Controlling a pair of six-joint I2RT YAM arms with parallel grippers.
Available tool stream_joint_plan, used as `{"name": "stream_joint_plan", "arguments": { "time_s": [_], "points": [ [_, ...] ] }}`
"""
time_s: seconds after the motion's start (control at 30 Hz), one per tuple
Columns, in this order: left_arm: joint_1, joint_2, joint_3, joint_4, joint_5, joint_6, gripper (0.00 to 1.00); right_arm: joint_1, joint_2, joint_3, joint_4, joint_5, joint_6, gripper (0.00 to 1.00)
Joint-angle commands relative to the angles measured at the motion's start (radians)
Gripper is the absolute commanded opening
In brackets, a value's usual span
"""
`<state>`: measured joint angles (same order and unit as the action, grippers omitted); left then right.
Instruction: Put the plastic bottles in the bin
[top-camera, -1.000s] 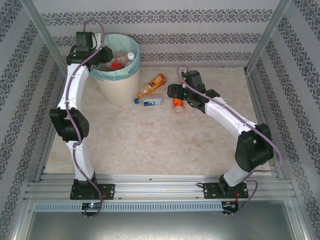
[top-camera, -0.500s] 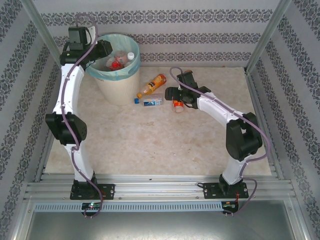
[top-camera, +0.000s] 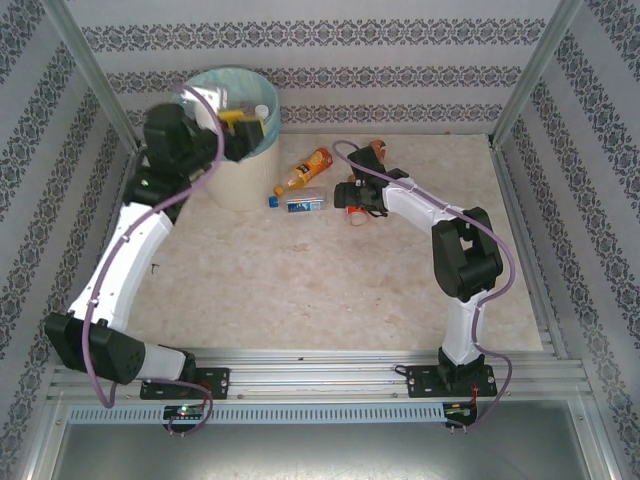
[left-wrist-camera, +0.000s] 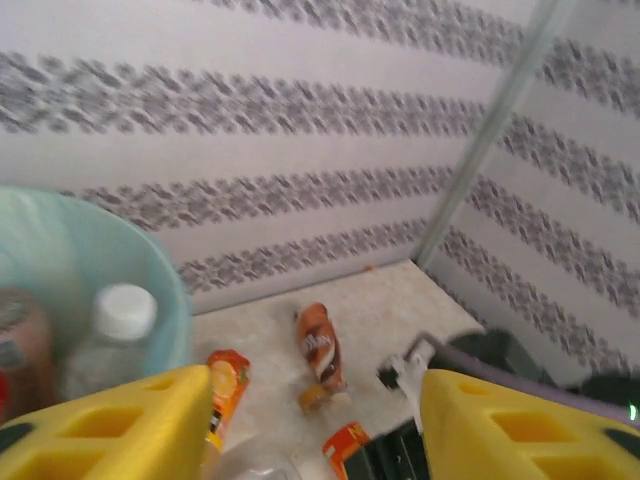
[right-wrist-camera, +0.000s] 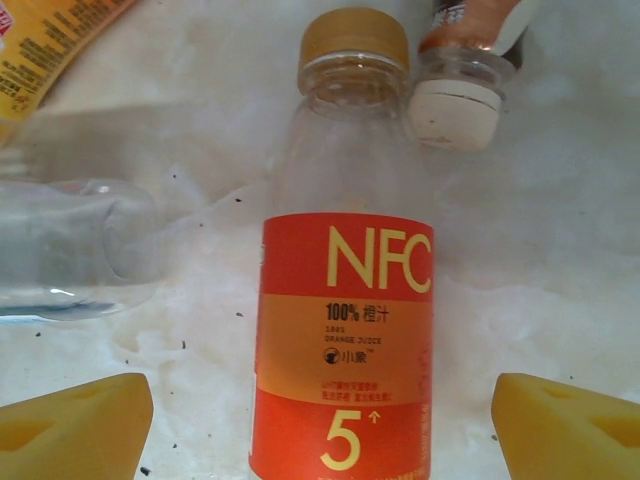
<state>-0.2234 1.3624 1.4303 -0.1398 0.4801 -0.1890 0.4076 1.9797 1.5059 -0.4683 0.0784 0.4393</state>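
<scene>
Right end effector (right-wrist-camera: 320, 430) wide, astride NFC bottle (right-wrist-camera: 345, 330) lying on desk (right-wrist-camera: 560, 250); centre on label, close squarely, avoid neighbouring white-capped bottle (right-wrist-camera: 455, 100). Left end effector (left-wrist-camera: 315, 425) parted, empty, at bin (left-wrist-camera: 70, 240) rim

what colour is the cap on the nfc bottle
Golden tan; cap of the NFC bottle, best in the right wrist view.
</scene>
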Motion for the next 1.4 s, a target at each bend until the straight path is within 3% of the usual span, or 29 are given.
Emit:
{"name": "stream_joint_plan", "arguments": {
  "time_s": [0.0, 0.17, 0.4, 0.57, 0.67, 0.93, 1.03, 1.2, 1.37],
  "points": [
    [-0.09, -0.059, -0.159, 0.143, 0.04, 0.112, 0.65, -0.011, 0.036, 0.011, -0.039, 0.015, -0.011, 0.88],
    [-0.17, -0.118, -0.289, 0.103, 0.113, 0.187, 0.73, -0.014, 0.092, 0.038, -0.046, -0.046, -0.002, 0.84],
    [-0.175, -0.184, -0.354, 0.086, 0.121, 0.153, 0.75, -0.018, 0.115, 0.034, -0.047, -0.055, 0.004, 0.74],
    [-0.176, -0.203, -0.362, 0.091, 0.109, 0.147, 0.76, -0.019, 0.064, -0.017, -0.028, -0.082, -0.01, 0.58],
    [-0.175, -0.213, -0.364, 0.12, 0.067, 0.102, 0.78, -0.016, 0.006, -0.05, -0.044, -0.096, -0.016, 0.57],
    [-0.174, -0.201, -0.293, 0.144, 0.03, -0.029, 0.85, 0.007, -0.351, -0.293, -0.01, -0.183, -0.045, 0.57],
    [-0.174, -0.197, -0.264, 0.174, 0.068, -0.07, 0.95, 0.032, -0.549, -0.399, 0.043, -0.235, -0.068, 0.57],
    [-0.174, -0.179, -0.252, 0.305, 0.237, -0.165, 1.0, 0.096, -0.87, -0.562, 0.267, -0.392, -0.11, 0.55],
    [-0.174, -0.14, -0.249, 0.472, 0.369, -0.336, 0.97, 0.183, -1.024, -0.633, 0.424, -0.444, -0.198, 0.56]
  ]
}}
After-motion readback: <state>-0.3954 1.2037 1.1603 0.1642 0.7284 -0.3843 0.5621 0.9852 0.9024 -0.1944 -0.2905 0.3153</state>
